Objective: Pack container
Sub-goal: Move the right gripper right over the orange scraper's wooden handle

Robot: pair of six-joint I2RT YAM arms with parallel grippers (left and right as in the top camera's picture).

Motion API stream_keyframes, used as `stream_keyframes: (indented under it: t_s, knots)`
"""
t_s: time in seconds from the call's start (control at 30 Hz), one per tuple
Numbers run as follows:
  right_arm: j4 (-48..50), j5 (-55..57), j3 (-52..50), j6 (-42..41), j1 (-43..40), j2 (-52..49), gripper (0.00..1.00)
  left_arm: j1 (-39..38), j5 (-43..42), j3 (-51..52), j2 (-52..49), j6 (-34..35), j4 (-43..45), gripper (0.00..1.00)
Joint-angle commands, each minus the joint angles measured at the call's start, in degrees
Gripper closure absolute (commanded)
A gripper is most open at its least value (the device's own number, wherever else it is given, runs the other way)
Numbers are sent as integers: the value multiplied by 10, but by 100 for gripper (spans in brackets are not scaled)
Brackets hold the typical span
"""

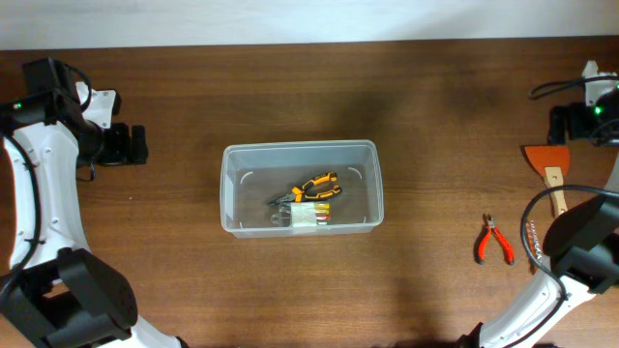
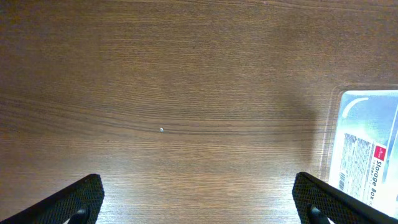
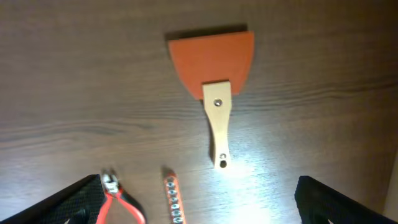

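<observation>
Inside the tub (image 1: pixel 300 146), orange pliers (image 1: pixel 311 188) and a case (image 1: pixel 311 217) are lying, red pliers (image 1: pixel 494 242) and a scraper (image 1: pixel 547 162) are waiting outside, and the left gripper (image 2: pixel 199 202) and right gripper (image 3: pixel 199 202) are hanging open.

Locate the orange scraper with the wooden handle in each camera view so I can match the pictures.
Overhead: the orange scraper lies near the right edge, handle pointing down.
Left wrist: not in it; only bare wood and a corner of the container.
Right wrist: the orange scraper is at top centre, handle pointing down.
Shared landmark: the red-handled cutters, below-left of it in both.
</observation>
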State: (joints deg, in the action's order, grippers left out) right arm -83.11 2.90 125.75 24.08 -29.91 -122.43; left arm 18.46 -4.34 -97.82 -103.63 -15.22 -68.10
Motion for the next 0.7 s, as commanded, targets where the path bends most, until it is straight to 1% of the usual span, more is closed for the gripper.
stream_keyframes:
  t_s: [0.0,0.2,0.4,0.53,0.67]
  knots:
    - [1,-12,0,34,-16,-20,1,5,-8,3,-5,6,0,1]
    - [-4,-11,-10,30,-30,-63,1,5,-8,3,-5,6,0,1]
    - [39,-9,-52,72,-33,-74,1,5,-8,3,-5,6,-1,1]
    - [84,13,-93,72,-40,-74,1,5,-8,3,-5,6,-1,1]
    - [107,27,-131,72,-47,-75,1,5,-8,3,-5,6,0,1]
